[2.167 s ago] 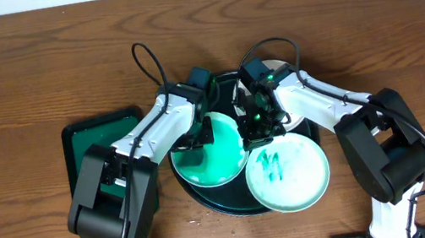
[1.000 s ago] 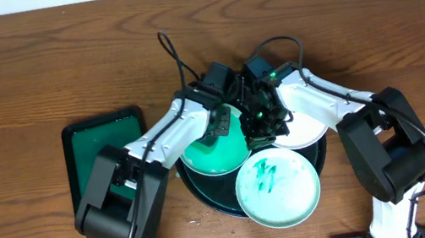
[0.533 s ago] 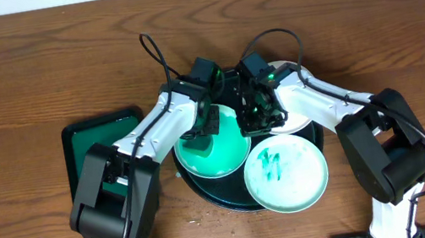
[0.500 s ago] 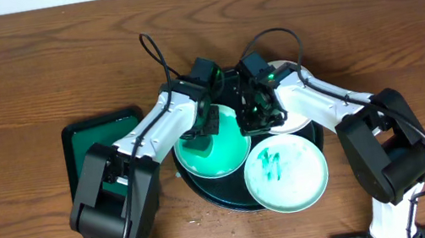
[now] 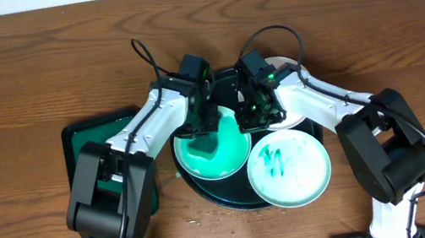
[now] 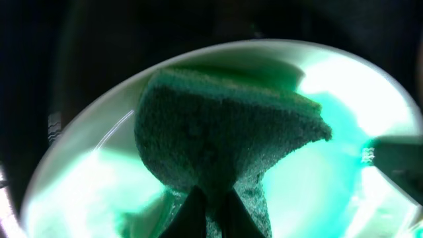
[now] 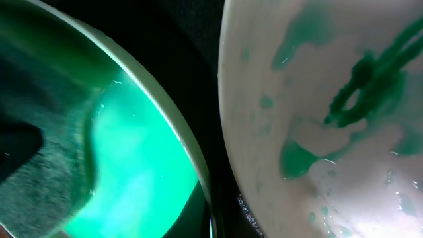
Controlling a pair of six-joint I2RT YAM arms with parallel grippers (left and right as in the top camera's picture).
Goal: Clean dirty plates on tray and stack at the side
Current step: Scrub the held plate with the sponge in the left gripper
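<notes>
The round black tray (image 5: 218, 198) sits at the table's centre. A green-tinted plate (image 5: 227, 155) lies on its left half. My left gripper (image 5: 201, 129) is shut on a dark green sponge (image 6: 225, 132) and presses it onto this plate (image 6: 370, 125). My right gripper (image 5: 256, 114) is at the plate's right rim (image 7: 188, 152) and looks shut on it. A plate with teal scribbles (image 5: 291, 171) overhangs the tray's front right and also shows in the right wrist view (image 7: 330, 99). A third white plate (image 5: 298, 116) lies at the back right, mostly hidden under the right arm.
A smaller rectangular green tray (image 5: 96, 142) stands to the left of the round tray, partly under the left arm. Both arms cross over the round tray. Bare wood table lies behind and on both sides.
My left gripper has swept the sponge back and forth over the green-tinted plate and now sits a little further right. The scribbled plate has shifted slightly on the tray's front right.
</notes>
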